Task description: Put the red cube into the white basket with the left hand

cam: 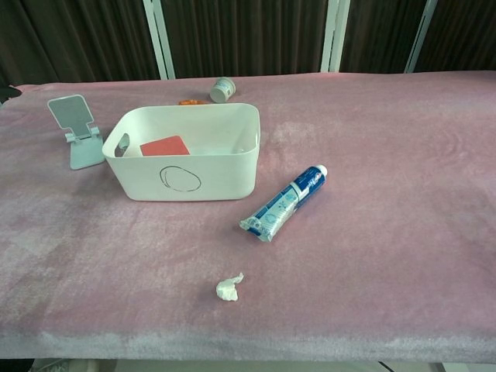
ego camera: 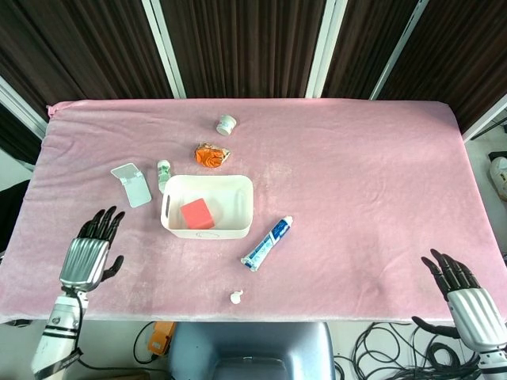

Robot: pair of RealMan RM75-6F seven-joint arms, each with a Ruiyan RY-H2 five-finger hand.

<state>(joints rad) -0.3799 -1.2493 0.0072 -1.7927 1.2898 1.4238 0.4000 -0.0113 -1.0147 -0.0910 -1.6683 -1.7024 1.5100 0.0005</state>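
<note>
The red cube (ego camera: 196, 214) lies inside the white basket (ego camera: 242, 207), towards its left half; the chest view shows the red cube (cam: 165, 145) low behind the front wall of the white basket (cam: 221, 174). My left hand (ego camera: 89, 250) hovers over the table's front left, well left of the basket, fingers spread and empty. At the front right corner my right hand (ego camera: 461, 289) is off the table edge, open and holding nothing. Neither hand appears in the chest view.
A toothpaste tube (ego camera: 267, 243) lies right of the basket. A white crumpled scrap (ego camera: 235, 298) sits near the front edge. Behind the basket are an orange packet (ego camera: 211, 154), a small white jar (ego camera: 226, 124) and a little bottle (ego camera: 163, 169); to its left is a phone stand (ego camera: 131, 184).
</note>
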